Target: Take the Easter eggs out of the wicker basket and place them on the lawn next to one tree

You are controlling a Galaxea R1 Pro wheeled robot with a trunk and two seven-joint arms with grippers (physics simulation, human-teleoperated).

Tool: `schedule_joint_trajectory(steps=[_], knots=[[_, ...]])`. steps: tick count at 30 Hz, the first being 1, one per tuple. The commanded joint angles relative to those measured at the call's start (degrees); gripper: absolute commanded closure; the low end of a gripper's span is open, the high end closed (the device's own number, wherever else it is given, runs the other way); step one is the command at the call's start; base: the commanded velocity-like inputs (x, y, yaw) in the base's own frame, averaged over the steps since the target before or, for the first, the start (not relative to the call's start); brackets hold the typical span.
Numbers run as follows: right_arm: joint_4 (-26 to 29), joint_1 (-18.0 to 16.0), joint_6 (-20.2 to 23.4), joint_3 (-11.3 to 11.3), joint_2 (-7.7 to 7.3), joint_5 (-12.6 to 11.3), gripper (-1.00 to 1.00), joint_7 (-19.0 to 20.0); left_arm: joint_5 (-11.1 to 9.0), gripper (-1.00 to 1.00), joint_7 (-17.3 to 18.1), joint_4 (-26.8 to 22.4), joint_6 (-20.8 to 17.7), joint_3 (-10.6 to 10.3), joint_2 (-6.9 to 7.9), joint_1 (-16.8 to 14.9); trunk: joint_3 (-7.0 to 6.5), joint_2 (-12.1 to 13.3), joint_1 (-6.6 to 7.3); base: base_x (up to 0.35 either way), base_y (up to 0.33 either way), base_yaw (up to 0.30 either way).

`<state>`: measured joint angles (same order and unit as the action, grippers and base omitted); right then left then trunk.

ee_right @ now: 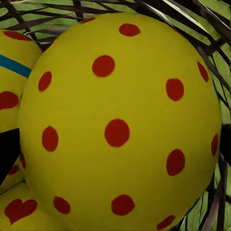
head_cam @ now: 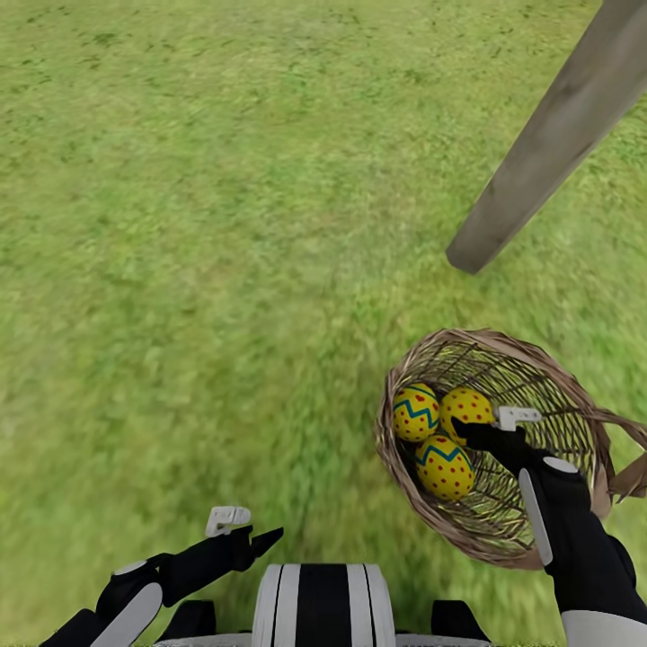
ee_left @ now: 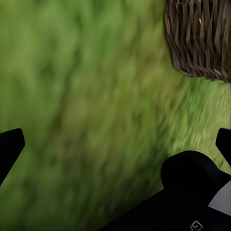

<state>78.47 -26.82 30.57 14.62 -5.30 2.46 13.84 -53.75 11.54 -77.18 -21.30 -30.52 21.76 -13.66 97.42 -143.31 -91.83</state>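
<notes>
The wicker basket (head_cam: 570,395) stands upright on the lawn (head_cam: 180,225) at lower right. Three yellow Easter eggs rest inside it: one with a blue zigzag (head_cam: 415,412), one dotted red (head_cam: 465,406), one nearest me (head_cam: 444,467). My right gripper (head_cam: 472,432) reaches into the basket, open, its tip between the eggs. Up close, a red-dotted egg (ee_right: 120,120) sits between its spread fingers (ee_right: 6,155), with the other eggs (ee_right: 12,72) beside it. My left gripper (head_cam: 261,537) hangs open and empty over grass at lower left. A square grey-brown wooden post stands just beyond the basket.
Open grass stretches to the left and ahead. In the left wrist view the basket's woven side (ee_left: 199,38) shows beyond the open left gripper (ee_left: 116,144). My own base (head_cam: 322,604) shows at the bottom edge of the head view.
</notes>
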Motion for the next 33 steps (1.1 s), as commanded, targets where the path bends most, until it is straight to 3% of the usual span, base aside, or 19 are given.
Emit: schedule_joint_trajectory(steps=[1,8,13,14,33], knots=[[0.1,0.0,0.4,0.1,0.02,-0.2,-1.00,0.5,-0.5,-1.00,0.0,0.0,-0.2,-0.1,0.02,0.0,0.26,0.0,-0.02,0.000,0.000,0.000],[0.1,0.0,-0.5,0.1,0.02,-0.2,-1.00,0.5,-0.5,-1.00,-0.1,0.9,-0.2,-0.1,-0.05,0.0,1.37,-0.1,-0.15,0.000,0.000,0.000],[0.1,0.0,-0.5,0.1,0.02,-0.2,-1.00,0.5,-0.5,-1.00,-0.1,0.9,-0.2,0.0,-0.05,0.0,1.37,-0.1,-0.15,0.000,0.000,0.000],[0.1,0.0,-0.5,0.1,0.02,-0.2,1.00,0.5,-0.5,-1.00,-0.1,0.9,-0.2,0.0,-0.05,0.0,1.37,-0.1,-0.15,0.000,0.000,0.000],[0.1,0.0,-0.5,0.1,0.02,-0.2,1.00,0.5,-0.5,-1.00,-0.1,0.9,-0.2,0.0,-0.05,0.0,1.37,-0.1,-0.15,0.000,0.000,0.000]])
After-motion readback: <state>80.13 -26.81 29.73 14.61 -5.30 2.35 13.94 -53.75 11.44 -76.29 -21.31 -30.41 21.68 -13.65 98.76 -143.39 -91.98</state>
